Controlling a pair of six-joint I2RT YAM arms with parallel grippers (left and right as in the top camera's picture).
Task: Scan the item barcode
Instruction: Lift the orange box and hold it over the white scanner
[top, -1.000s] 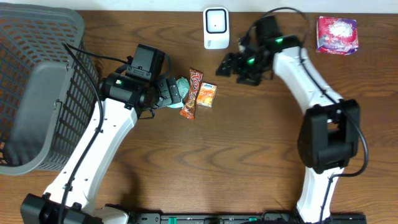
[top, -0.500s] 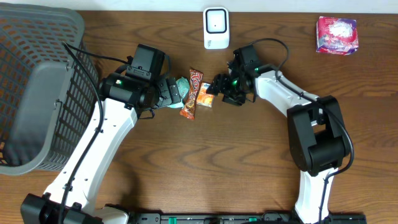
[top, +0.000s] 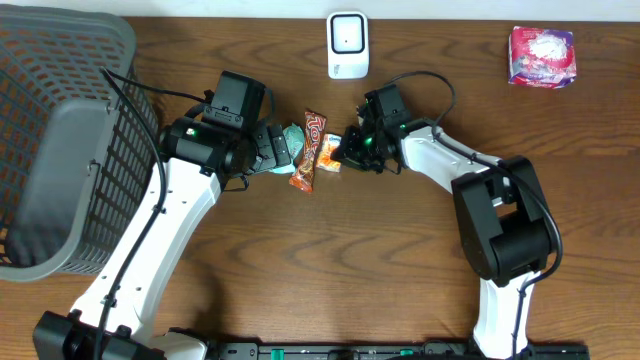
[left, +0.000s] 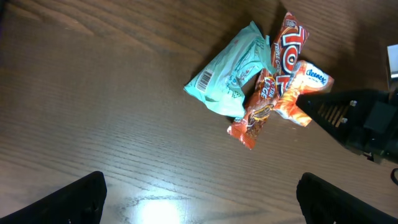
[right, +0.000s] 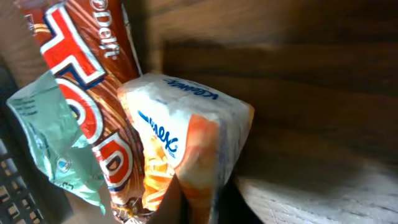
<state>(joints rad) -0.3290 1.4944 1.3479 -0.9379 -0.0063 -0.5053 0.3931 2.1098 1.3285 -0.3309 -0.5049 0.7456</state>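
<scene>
The right gripper (top: 349, 150) has come in from near the scanner (top: 347, 45) at the tabletop's far edge. It is now pinched shut on the orange tissue pack (top: 331, 152) mid-tabletop. The pack touches a candy bar (top: 310, 150), which lies against a teal packet (left: 230, 78). The left gripper (left: 202, 202) hovers wide open above them. A basket (top: 80, 40) crowds the left edge.
</scene>
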